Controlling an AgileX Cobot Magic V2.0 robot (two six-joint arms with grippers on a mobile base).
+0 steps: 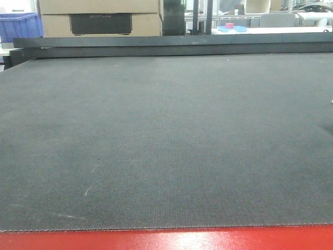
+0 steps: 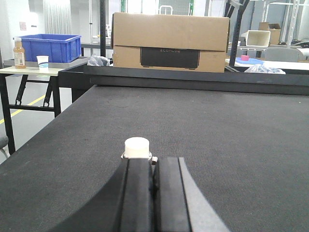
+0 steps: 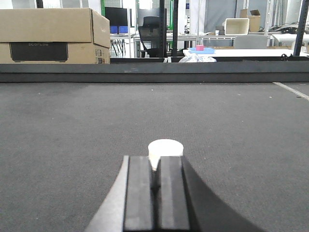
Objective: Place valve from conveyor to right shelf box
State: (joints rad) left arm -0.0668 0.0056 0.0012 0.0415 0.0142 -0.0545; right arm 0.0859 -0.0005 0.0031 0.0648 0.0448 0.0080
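1 text can be read. The box [image 1: 99, 21], brown cardboard, stands beyond the far edge of the conveyor [image 1: 166, 146] and carries a dark panel [image 1: 100, 23] on its face. Faint tone-on-tone capitals at the panel's top centre read "ECOFLOW". The letters are small and soft in all 3 views, so the reading is approximate.

Markings present but not legible:
- Label [image 3: 100, 60], low on the box's side face: dark print, too small to read.
- Bottle [image 2: 19, 53] on the side table [image 2: 29, 70]: label band, blurred.
- Cup [image 2: 42, 62] beside the bottle: blue printed band, blurred.
- Sign [image 2: 22, 25], pink, behind the bottle: too small to read.
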